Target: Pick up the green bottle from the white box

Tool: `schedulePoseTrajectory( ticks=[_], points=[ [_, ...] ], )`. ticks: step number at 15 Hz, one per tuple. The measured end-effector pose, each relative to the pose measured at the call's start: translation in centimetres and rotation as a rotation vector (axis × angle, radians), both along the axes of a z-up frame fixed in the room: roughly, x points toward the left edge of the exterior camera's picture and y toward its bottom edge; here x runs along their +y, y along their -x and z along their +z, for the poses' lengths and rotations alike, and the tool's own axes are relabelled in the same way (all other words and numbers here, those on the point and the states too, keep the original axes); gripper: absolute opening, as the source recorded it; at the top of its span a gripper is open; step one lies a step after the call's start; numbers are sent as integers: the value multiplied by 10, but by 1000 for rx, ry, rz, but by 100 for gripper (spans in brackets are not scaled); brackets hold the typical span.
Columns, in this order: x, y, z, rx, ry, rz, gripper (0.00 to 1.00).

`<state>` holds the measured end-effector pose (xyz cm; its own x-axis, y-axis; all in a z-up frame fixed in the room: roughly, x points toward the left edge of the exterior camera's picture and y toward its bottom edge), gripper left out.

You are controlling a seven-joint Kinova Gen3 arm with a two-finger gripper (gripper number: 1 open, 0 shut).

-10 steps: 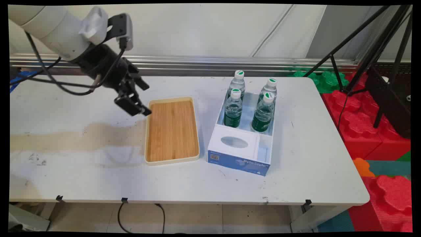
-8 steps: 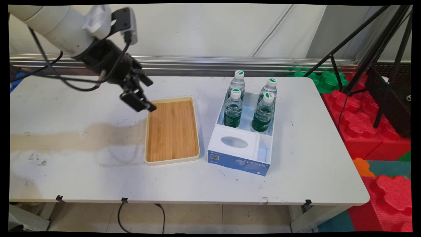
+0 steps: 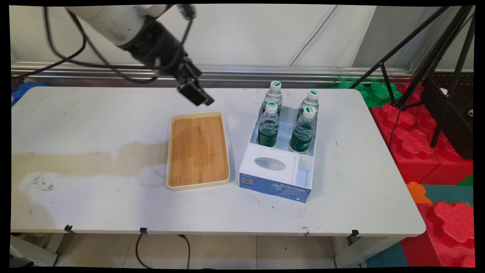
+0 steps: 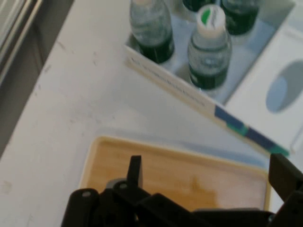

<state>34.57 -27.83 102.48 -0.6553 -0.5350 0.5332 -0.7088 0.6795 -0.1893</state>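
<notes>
We list the black two-finger gripper (image 3: pixel 197 94) hanging above the far end of the rectangular bamboo tray with a cream rim (image 3: pixel 198 151), clear of it and holding nothing. In the hand view its jaws stand wide apart, one fingertip (image 4: pixel 135 169) left and the other at the right edge, with the tray (image 4: pixel 182 165) beneath them.

We record the tray lying flat on the white counter (image 3: pixel 94 125), long side running away from the camera. Just beside it to the right stands an open blue-and-white cardboard box (image 3: pixel 278 167) lettered "ByteStyle".

In the box's far compartment we count four clear plastic water bottles with green labels and white caps (image 3: pixel 269 125), all upright, two by two. The near part of the box carries a white panel with an oval opening (image 3: pixel 269 163).
</notes>
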Motion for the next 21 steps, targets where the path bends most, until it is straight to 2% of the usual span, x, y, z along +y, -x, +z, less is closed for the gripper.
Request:
schedulePoseTrajectory(
  ticks=[4, 8, 13, 21],
  points=[
    [-15, 32, 0, 4, 18, 60, 100],
    [-31, 61, -12, -5, 13, 109, 100],
    [-56, 97, -46, -15, -18, 139, 100],
    [-97, 132, -108, -19, -58, 147, 100]
  ],
)
